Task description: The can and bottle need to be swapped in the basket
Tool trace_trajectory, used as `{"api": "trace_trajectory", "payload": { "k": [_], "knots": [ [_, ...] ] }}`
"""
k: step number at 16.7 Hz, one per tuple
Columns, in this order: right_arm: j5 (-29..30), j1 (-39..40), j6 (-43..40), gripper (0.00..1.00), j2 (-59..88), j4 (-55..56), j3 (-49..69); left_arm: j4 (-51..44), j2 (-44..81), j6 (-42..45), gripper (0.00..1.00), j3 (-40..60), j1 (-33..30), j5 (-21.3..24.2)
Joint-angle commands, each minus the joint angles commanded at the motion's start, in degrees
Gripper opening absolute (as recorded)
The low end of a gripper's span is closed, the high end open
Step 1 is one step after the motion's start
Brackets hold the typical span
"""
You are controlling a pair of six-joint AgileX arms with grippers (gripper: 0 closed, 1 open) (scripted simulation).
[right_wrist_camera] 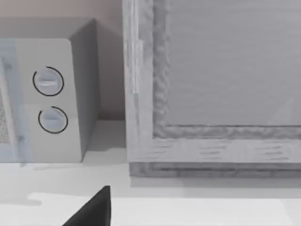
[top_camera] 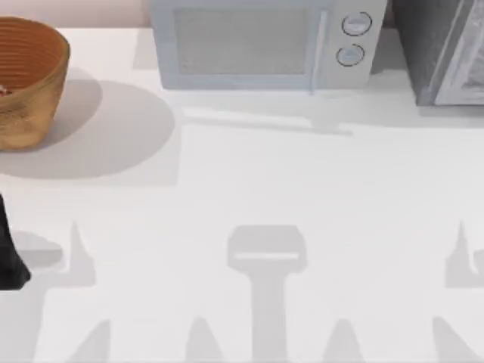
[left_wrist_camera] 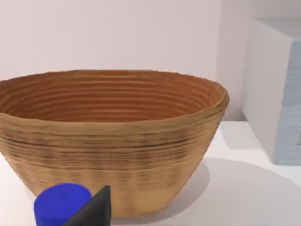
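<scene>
The orange-brown wicker basket (top_camera: 30,83) stands at the table's far left and looms close in the left wrist view (left_wrist_camera: 113,141). A white and red sliver of the can (top_camera: 3,91) shows inside it at the top view's left edge. A blue round top, seemingly the bottle (left_wrist_camera: 61,203), sits low before the basket's near wall, right beside a dark part of my left gripper (left_wrist_camera: 94,212). My left arm (top_camera: 9,253) is at the table's left edge, in front of the basket. A dark part of my right gripper (right_wrist_camera: 94,209) faces the appliances at the back right.
A pale microwave (top_camera: 265,45) with two round knobs stands at the back middle of the table. A grey cabinet-like appliance (top_camera: 446,53) stands at the back right. The white table (top_camera: 249,181) stretches open in front of them.
</scene>
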Motion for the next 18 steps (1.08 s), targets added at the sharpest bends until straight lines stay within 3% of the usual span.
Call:
{"api": "trace_trajectory", "payload": {
  "k": [4, 9, 18],
  "knots": [
    [0.00, 0.00, 0.00, 1.00, 0.00, 0.00, 0.00, -0.90, 1.33, 0.03, 1.00, 0.56, 0.24, -0.04],
    [0.00, 0.00, 0.00, 1.00, 0.00, 0.00, 0.00, -8.00, 12.77, 0.96, 1.00, 8.45, 1.95, 0.29],
    [0.00, 0.00, 0.00, 1.00, 0.00, 0.00, 0.00, -27.77, 48.93, 5.39, 1.00, 43.19, 5.79, 3.92]
  ]
}}
